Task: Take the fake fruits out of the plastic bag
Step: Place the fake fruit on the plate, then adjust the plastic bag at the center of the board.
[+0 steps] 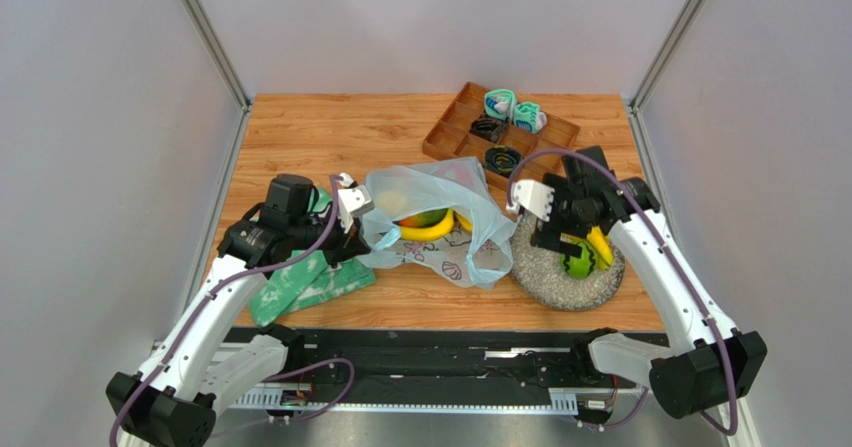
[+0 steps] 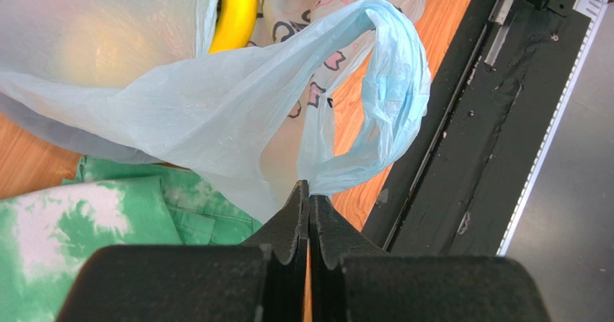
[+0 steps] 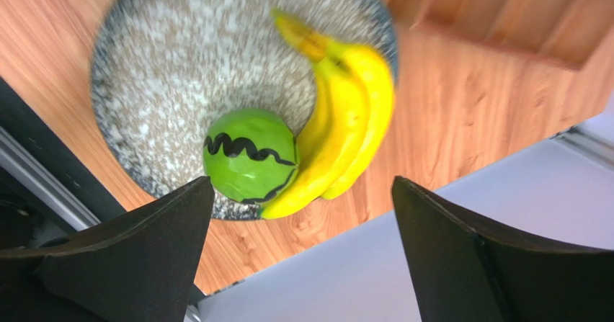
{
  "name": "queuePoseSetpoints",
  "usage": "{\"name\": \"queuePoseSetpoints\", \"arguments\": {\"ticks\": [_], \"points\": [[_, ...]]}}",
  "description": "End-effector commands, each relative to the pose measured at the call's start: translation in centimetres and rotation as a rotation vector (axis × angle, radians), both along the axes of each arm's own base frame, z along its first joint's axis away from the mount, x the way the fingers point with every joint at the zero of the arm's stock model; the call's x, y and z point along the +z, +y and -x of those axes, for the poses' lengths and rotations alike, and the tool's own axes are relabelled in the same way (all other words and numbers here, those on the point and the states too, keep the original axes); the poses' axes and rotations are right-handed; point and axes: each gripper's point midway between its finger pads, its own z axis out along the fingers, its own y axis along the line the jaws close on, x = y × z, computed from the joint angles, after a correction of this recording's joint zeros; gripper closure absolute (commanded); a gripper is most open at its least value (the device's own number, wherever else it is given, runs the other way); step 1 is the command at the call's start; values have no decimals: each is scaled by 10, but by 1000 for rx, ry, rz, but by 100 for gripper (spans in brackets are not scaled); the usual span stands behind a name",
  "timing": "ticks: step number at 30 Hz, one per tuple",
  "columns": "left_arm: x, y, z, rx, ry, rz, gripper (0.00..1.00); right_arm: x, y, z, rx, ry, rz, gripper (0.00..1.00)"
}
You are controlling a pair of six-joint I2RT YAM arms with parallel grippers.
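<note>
We see left claw (image 2: pixel 308 192) clamped on crinkly pale-blue plastic bag (image 2: pixel 216 113), lying on wooden counter (image 1: pixel 330 132) | right claw (image 3: pixel 302 185) wide apart, empty, above one speckled grey plate (image 3: pixel 144 63) | plate carries two fruits: one green round fake fruit (image 3: pixel 248 153), one yellow plastic banana bunch (image 3: pixel 353 120) | one more yellow banana (image 1: pixel 428 231) visible in bag

- Counter (image 1: pixel 330 132): warm brown wood grain, lying under the left fingers (image 2: pixel 288 228) and right fingers (image 3: pixel 144 250).
- Back wall (image 1: pixel 440 27): plain pale grey, beyond both sets of fingers.
- Left wall (image 1: pixel 90 167), right wall (image 1: pixel 770 147): same grey, each outward of the fingers on its side.
- Posts (image 1: pixel 210 37): aluminium, two, at the far corners.
- Rail (image 1: pixel 430 362): black, along the counter's near edge, behind the fingers.
- Light: even and soft; shadows faint.
</note>
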Motion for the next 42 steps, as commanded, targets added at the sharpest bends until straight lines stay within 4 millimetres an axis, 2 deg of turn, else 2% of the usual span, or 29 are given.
{"name": "queuePoseSetpoints", "arguments": {"ticks": [1,3,5,6,7,8,9,11,12,13,14,15,20,21,24,25,26,29,32,36,38,40,41,42], "points": [[6,-2,-3,-1,-17,31,100,63,62,-9,18,-5,-274,0],[7,0,-5,8,-18,31,100,87,100,-17,9,-4,-418,5],[11,1,-5,13,-23,40,100,109,134,-34,32,-31,-506,9],[13,1,-5,13,-24,45,100,111,156,-29,75,-14,-526,13],[13,1,-4,12,-21,47,100,105,169,-34,97,0,-518,15],[15,2,-4,13,-24,47,100,103,190,-29,160,2,-520,18],[15,3,-4,15,-25,48,100,96,198,-30,216,7,-492,25],[17,6,-3,12,-40,39,100,73,212,-32,281,33,-417,33],[19,8,-4,14,-53,31,100,65,219,-31,326,35,-384,41],[18,10,-2,13,-50,19,100,61,220,-36,371,20,-344,44],[21,13,-3,11,-71,8,100,46,222,-40,388,48,-308,47],[20,15,-3,17,-76,-4,100,40,222,-43,402,53,-285,50],[24,25,-1,45,-104,-6,100,1,220,-59,429,114,-177,53],[24,26,-2,50,-104,-7,100,-15,219,-64,419,140,-146,54],[24,27,-2,53,-100,-7,100,-38,207,-88,347,125,-65,55],[24,27,-1,50,-95,-7,100,-40,202,-97,318,106,-46,52],[24,27,-1,43,-99,-8,100,-39,201,-110,288,69,-53,42],[22,27,1,37,-91,-10,100,-38,198,-129,231,15,-47,29],[22,26,2,26,-86,-12,100,-40,198,-135,210,3,-30,24],[26,38,9,37,-111,-68,100,-42,165,-156,86,-53,85,22],[31,40,12,33,-141,-76,100,-41,135,-164,-5,-74,144,21],[37,37,18,17,-146,-48,100,-38,114,-164,-78,-80,162,21],[41,34,20,5,-147,-26,100,-35,100,-157,-106,-71,165,21],[45,27,24,-25,-134,12,100,-32,95,-152,-118,-67,165,21]]}}
